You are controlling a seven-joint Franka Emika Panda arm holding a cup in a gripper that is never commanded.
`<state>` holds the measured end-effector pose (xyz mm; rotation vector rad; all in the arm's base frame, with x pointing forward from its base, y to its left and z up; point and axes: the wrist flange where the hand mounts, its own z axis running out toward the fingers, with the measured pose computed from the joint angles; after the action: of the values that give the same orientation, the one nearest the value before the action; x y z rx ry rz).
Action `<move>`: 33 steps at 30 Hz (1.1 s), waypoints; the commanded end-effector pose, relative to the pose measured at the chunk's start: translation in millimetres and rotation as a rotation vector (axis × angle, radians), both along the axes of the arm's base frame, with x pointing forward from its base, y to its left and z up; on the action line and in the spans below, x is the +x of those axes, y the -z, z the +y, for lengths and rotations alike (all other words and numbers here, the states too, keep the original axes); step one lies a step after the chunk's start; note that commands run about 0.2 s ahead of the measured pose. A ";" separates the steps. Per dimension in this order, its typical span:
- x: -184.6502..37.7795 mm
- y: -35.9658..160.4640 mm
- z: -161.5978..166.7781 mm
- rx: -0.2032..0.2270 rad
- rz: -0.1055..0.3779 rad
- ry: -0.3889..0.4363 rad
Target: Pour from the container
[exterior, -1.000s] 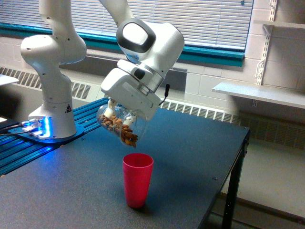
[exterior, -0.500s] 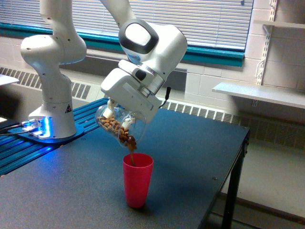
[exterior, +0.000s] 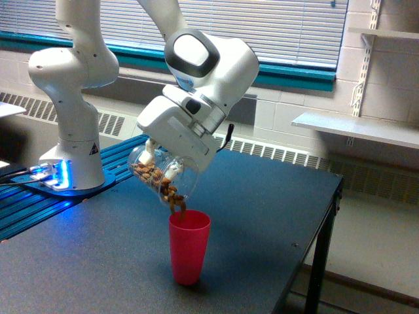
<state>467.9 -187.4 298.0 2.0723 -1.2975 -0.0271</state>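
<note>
1. Above the dark table [exterior: 262,196], near its middle, the white arm's gripper [exterior: 159,159] clamps the container [exterior: 162,175]; only pale finger [exterior: 150,152] parts show through and beside the glass, so how wide the jaws stand is hard to judge.
2. The container is a clear jar tilted steeply, its mouth low and toward the exterior view's right, directly over the red cup [exterior: 189,246].
3. Brown nuts [exterior: 156,174] lie along the jar's lower wall, and a blurred clump of them hangs at the mouth just over the cup's rim; single nuts there cannot be told apart.
4. The cup stands upright on the table, nearer the camera than the arm's base [exterior: 69,171]. Its inside is hidden from this angle.
5. The arm's base sits at the exterior view's left on a blue railed platform [exterior: 33,209], with a blue glow at its foot. The arm's upper links are cut off by the top edge.
6. Far behind, window blinds [exterior: 275,29] and a white wall shelf [exterior: 357,127] at the right are visible; the shelf runs out of the picture.
</note>
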 end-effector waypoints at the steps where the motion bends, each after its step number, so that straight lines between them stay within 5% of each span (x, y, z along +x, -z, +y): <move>1: -0.3 -1.9 -2.3 -0.009 0.028 -0.022; 33: 1.0 -0.5 6.6 -0.028 0.070 -0.088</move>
<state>467.2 -185.6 297.7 2.0806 -1.2036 -0.0393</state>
